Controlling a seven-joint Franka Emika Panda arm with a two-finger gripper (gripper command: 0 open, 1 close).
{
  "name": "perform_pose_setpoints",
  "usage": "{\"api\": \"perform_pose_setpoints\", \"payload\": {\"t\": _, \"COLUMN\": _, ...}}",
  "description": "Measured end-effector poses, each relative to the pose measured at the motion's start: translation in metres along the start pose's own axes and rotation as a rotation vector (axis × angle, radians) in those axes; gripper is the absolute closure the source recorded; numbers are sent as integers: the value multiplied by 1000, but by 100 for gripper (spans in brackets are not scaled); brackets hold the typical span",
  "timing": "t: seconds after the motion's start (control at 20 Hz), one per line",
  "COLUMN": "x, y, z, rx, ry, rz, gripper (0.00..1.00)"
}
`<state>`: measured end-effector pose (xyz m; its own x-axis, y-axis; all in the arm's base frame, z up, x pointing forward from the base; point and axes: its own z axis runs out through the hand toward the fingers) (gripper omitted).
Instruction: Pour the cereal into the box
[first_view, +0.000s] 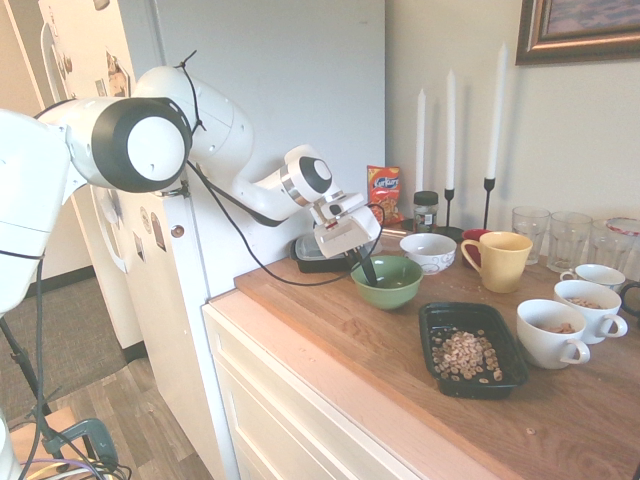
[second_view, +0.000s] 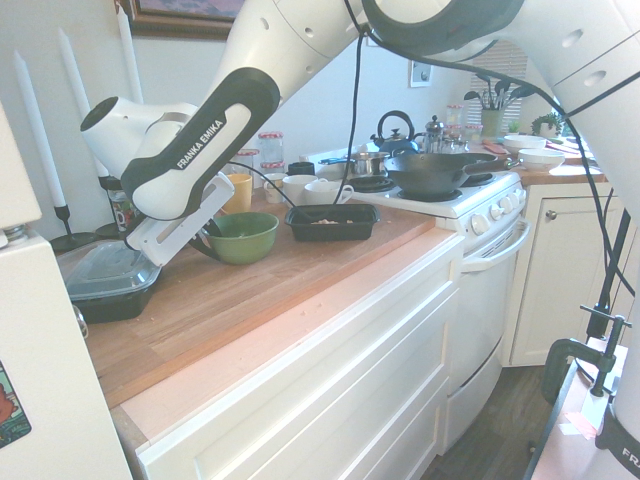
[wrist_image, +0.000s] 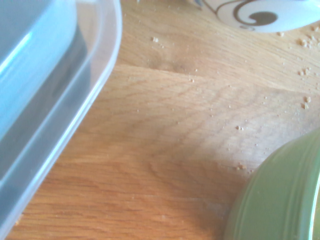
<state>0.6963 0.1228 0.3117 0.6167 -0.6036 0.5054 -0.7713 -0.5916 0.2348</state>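
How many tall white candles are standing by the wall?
3. The tall white candles stand in a row by the wall behind the bowls: left one, middle one, tallest right one. More could be hidden from view.

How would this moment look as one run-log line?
gripper: shut on green bowl rim | cereal: in box | bowl: on counter, beside lidded black container
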Motion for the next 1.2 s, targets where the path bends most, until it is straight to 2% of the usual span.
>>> {"api": "perform_pose_setpoints", "payload": {"t": 0.45, "x": 3, "y": 1, "z": -3, "rx": 8, "ry": -18, "rz": 18, "gripper": 0}}
{"api": "perform_pose_setpoints", "payload": {"t": 0.7, "x": 13, "y": 6, "z": -24, "rx": 40, "ry": -35, "rz": 51, "gripper": 0}}
{"api": "perform_pose_setpoints", "payload": {"t": 0.9, "x": 40, "y": 24, "z": -63, "rx": 109, "ry": -104, "rz": 98, "gripper": 0}}
{"api": "perform_pose_setpoints", "payload": {"t": 1.0, "x": 54, "y": 37, "z": -77, "rx": 145, "ry": -174, "rz": 118, "gripper": 0}}
{"api": "perform_pose_setpoints", "payload": {"t": 1.2, "x": 69, "y": 58, "z": -80, "rx": 189, "ry": -299, "rz": 147, "gripper": 0}}
